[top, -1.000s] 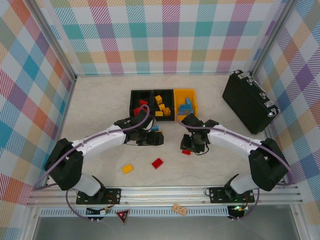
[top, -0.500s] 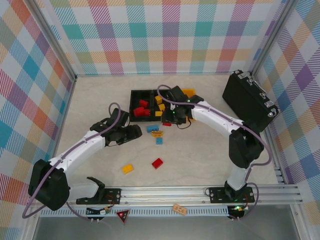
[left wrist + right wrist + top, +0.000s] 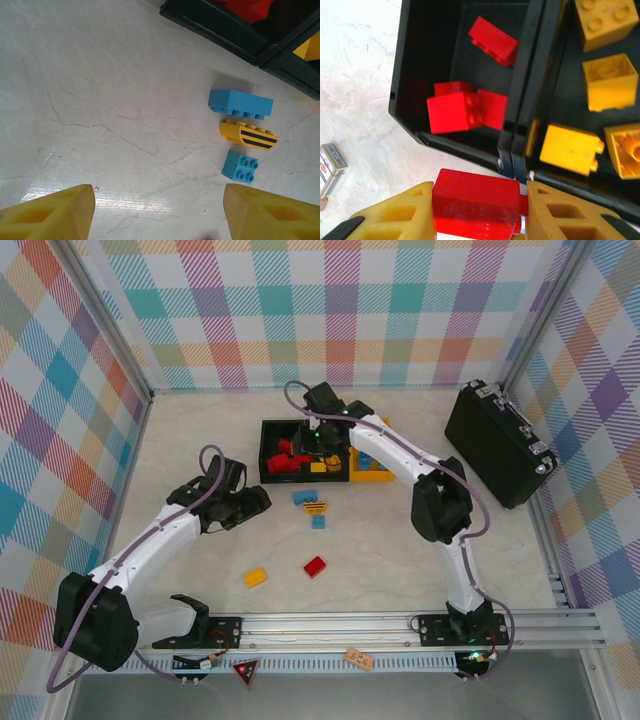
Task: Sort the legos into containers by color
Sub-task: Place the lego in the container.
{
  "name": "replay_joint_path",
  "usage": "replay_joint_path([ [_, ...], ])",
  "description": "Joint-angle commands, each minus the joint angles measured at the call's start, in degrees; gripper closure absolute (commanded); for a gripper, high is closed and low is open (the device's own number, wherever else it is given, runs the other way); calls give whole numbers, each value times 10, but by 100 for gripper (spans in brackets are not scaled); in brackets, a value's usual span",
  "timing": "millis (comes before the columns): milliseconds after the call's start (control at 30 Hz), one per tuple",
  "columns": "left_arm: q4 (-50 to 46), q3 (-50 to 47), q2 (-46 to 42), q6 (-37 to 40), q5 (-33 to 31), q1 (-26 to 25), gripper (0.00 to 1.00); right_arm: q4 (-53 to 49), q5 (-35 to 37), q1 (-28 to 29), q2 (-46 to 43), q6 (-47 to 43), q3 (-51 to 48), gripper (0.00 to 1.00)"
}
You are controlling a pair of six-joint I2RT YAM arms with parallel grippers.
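Left gripper (image 3: pixel 258 502) has backed off leftward, claw spread and empty. It leaves two blue legos (image 3: pixel 241 104) and a striped yellow one (image 3: pixel 248 136) loose on the table (image 3: pixel 100 100).

Right gripper (image 3: pixel 477 210) has swung across to the edge of the left black bin (image 3: pixel 405 65), pinching a red brick (image 3: pixel 477 195). My guess is a drop among the other reds (image 3: pixel 465 112) comes next.

From above that grip is hard to make out, but the right wrist cam shows it plainly.

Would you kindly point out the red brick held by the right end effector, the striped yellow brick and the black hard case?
red brick (image 3: pixel 476 200), right wrist view, top face centre
striped yellow brick (image 3: pixel 248 136), left wrist view, top centre
black hard case (image 3: pixel 497 445), top external view, top face centre
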Motion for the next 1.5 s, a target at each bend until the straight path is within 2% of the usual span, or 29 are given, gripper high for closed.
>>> replay_joint_path([
  [0, -6, -5, -11, -8, 2, 9, 32, -43, -13, -3, 44, -14, 72, 64],
  [300, -8, -9, -16, -8, 5, 10, 31, -96, -16, -5, 166, -8, 269, 64],
  [600, -2, -13, -9, -9, 9, 10, 32, -79, -14, -11, 202, -2, 309, 62],
  [700, -2, -13, -6, -9, 10, 10, 32, -79, -11, -11, 208, 0, 318, 54],
  [867, -5, -17, -10, -9, 10, 10, 32, -79, -5, -11, 206, 1, 318, 46],
  [1167, -7, -19, -9, -9, 16, 10, 32, -80, 6, -9, 166, -15, 305, 46],
  [1267, -7, -18, -9, -6, 22, 10, 32, -63, 7, -9, 127, -21, 261, 46],
  [1467, -13, -17, -7, 4, 32, 6, 32, 7, 9, -5, 9, -31, 99, 46],
])
